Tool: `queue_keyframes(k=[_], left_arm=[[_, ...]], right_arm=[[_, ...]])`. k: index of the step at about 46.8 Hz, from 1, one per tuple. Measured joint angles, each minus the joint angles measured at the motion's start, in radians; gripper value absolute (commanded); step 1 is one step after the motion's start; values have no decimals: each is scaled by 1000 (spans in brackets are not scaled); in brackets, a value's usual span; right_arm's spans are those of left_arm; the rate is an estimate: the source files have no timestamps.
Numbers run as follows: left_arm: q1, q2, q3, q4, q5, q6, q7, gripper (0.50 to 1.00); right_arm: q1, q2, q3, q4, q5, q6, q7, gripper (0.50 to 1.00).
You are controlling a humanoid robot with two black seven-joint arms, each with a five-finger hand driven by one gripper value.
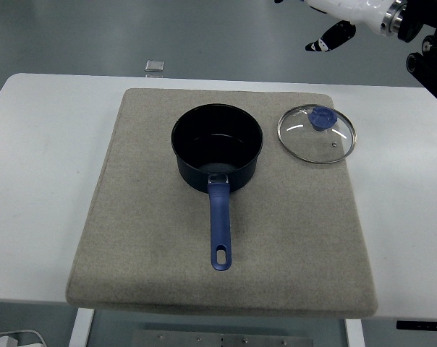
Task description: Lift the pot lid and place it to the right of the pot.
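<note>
Pot lid (317,135) lies flat on mat (222,210), just right of pot (218,147), knob up. Right hand (346,16) high at top right, above and behind lid; fingers relaxed, empty. Placement looks complete. Left hand unseen.

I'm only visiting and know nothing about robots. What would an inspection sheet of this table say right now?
Surface: white table with a grey mat on it.
Job's things: dark blue pot, uncovered, handle toward the near edge; glass lid with blue knob flat on the mat, right of the pot, apart from it.
Clutter: small grey object at the far edge.
Grippers: right hand raised at top right, holding nothing; left not visible.
Cables: one on the floor at the bottom-left corner.
Surroundings: grey floor.
</note>
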Motion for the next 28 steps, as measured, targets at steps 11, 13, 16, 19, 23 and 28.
queue_keyframes(k=[11, 13, 16, 19, 23, 28], left_arm=[[0, 0, 0, 0, 0, 0, 0, 1000], [0, 0, 0, 0, 0, 0, 0, 1000], [0, 0, 0, 0, 0, 0, 0, 1000], [0, 0, 0, 0, 0, 0, 0, 1000], [0, 0, 0, 0, 0, 0, 0, 1000], [0, 0, 0, 0, 0, 0, 0, 1000]], right_arm=[[-5, 6, 29, -2, 261, 194, 0, 907], [-7, 6, 29, -4, 322, 243, 0, 907], [-11, 6, 27, -7, 402, 302, 0, 907], [-29, 5, 26, -12, 454, 334, 0, 907], [-61, 4, 26, -12, 489, 348, 0, 905], [-94, 6, 26, -12, 500, 370, 0, 905]])
